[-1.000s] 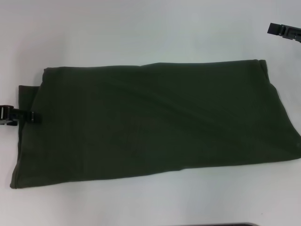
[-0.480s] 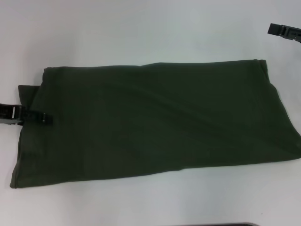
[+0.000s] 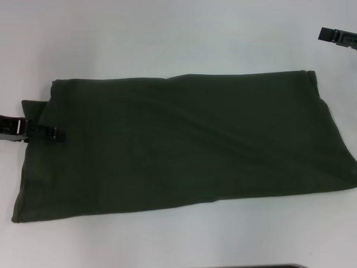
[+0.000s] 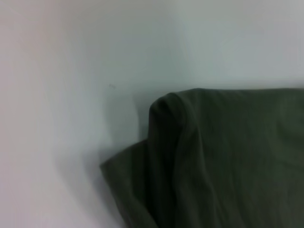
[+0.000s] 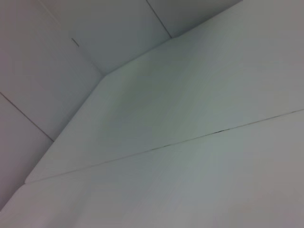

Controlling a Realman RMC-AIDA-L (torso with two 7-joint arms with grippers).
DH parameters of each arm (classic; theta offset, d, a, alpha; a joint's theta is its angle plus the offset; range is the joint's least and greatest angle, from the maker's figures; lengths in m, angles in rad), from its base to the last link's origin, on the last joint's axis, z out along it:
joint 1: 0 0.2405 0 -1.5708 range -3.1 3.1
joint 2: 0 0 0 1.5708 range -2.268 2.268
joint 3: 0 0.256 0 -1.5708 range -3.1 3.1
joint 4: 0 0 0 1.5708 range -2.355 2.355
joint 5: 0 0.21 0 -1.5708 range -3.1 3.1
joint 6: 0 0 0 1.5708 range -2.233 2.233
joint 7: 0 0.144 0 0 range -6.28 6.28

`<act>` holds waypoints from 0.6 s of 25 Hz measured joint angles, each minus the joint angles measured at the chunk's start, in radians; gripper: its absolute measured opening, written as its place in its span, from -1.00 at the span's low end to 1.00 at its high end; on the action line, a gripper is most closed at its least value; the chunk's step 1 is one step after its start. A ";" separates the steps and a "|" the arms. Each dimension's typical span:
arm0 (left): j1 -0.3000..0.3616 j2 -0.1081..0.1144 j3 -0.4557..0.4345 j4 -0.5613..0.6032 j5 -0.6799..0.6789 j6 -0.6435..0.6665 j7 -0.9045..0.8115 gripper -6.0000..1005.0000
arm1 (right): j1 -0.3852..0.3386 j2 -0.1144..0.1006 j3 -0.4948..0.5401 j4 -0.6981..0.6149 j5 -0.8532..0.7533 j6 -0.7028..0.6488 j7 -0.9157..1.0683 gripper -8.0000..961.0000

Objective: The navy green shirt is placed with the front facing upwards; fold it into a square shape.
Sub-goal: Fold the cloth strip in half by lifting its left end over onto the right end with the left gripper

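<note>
Left gripper (image 3: 56, 134) advanced onto dark olive green shirt (image 3: 184, 139) | right gripper (image 3: 337, 36) parked

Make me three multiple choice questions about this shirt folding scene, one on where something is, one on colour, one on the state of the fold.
1. Where is the left gripper?
A. at the shirt's left edge
B. above the shirt's middle
C. off in the far right corner

2. What colour is the shirt?
A. white
B. dark olive green
C. red

3. What state is the shirt in?
A. spread fully open with both sleeves out
B. crumpled in a ball
C. folded into a long band lying flat

Answers:
1 A, the head view shows its tip over the cloth at the left edge, while the right gripper is the one far right, clear of the shirt.
2 B, green in both the head and left wrist views, on the white table.
3 C, it lies flat as a wide rectangle with no sleeves spread out and layered edges at its left end.
</note>
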 joint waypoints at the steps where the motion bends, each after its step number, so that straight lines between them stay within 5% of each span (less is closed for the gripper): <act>1: 0.000 0.000 0.000 0.000 0.000 0.000 0.000 0.77 | 0.000 0.000 0.000 0.000 0.000 0.000 0.000 0.92; 15: 0.000 0.000 0.011 0.004 -0.003 -0.003 0.002 0.70 | 0.000 0.000 0.000 0.004 0.000 0.000 0.001 0.91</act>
